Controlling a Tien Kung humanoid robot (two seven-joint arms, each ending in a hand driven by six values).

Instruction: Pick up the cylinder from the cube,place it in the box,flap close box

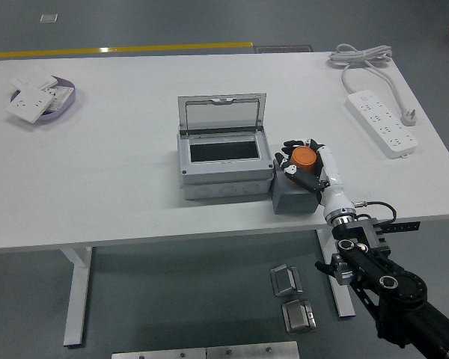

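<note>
Curled around the orange cylinder (303, 156), my right hand (305, 166) grips it just above the grey cube (293, 199) — whether it has lifted clear I can't tell. No writing is legible anywhere. Beside the cube sits the grey plastic box (223, 161), clear flap (221, 114) upright. A white power strip (384, 123) lies far right — a purple dish of white plates (42, 99) far left.

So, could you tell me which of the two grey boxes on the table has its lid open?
The larger grey box, left of the right hand: its clear flap stands upright. The small grey cube beneath the orange cylinder has no lid.
</note>
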